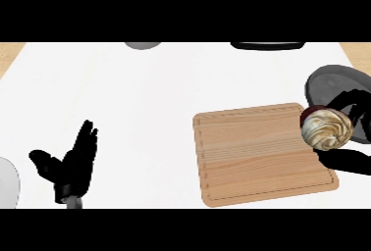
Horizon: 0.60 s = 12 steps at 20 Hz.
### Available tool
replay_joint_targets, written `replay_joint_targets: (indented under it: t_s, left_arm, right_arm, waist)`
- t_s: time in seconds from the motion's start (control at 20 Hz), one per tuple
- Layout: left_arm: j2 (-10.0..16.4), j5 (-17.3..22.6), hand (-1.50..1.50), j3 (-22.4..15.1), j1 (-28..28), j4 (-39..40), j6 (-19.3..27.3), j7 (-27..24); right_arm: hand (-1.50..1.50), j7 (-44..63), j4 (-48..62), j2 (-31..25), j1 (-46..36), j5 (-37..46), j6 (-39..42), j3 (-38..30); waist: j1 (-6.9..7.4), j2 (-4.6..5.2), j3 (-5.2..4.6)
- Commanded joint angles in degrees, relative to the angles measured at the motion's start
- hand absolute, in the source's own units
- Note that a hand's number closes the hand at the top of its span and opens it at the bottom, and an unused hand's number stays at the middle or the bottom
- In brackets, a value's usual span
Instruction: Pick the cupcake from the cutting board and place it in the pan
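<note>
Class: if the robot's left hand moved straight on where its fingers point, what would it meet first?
Probably nothing: the black left hand points away over bare white counter, and the grey rounded object at the far edge seems just right of that line.

Swirled cupcake — right edge of board

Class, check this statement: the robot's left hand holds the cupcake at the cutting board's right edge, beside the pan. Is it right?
Not quite: the right hand curls round the cupcake, while the left hand rests open at the lower left. The cupcake is indeed at the right edge of the cutting board, beside the pan. The head view shows this.
</note>
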Motion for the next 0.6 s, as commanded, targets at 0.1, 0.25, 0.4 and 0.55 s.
replay_joint_targets:
  t_s: [0.1,0.25,0.4,0.55]
  left_arm:
    - [-0.25,0.27,0.0,0.94,-2.56,4.71,-0.31,1.14]
    - [-1.68,-0.38,0.0,-1.38,1.04,3.62,-1.34,-0.96]
    - [-0.98,-0.27,0.0,-0.47,-2.78,3.7,-0.39,2.32]
    - [0.48,1.28,0.0,0.41,-0.97,1.25,-2.01,3.55]
  right_arm:
    - [1.5,-10.14,16.36,-3.45,-7.28,-2.37,-4.74,-9.49]
    - [1.5,-15.98,28.18,-4.83,-10.39,0.0,-9.7,-11.03]
    - [1.5,-21.53,39.93,-5.14,-15.66,0.49,-13.35,-11.49]
    - [1.5,-27.46,52.86,-8.27,-19.69,0.69,-17.08,-15.0]
  waist:
    - [0.16,0.51,-0.4]
    - [0.91,0.69,-0.37]
    - [1.07,0.78,-0.36]
    - [2.05,1.02,-0.3]
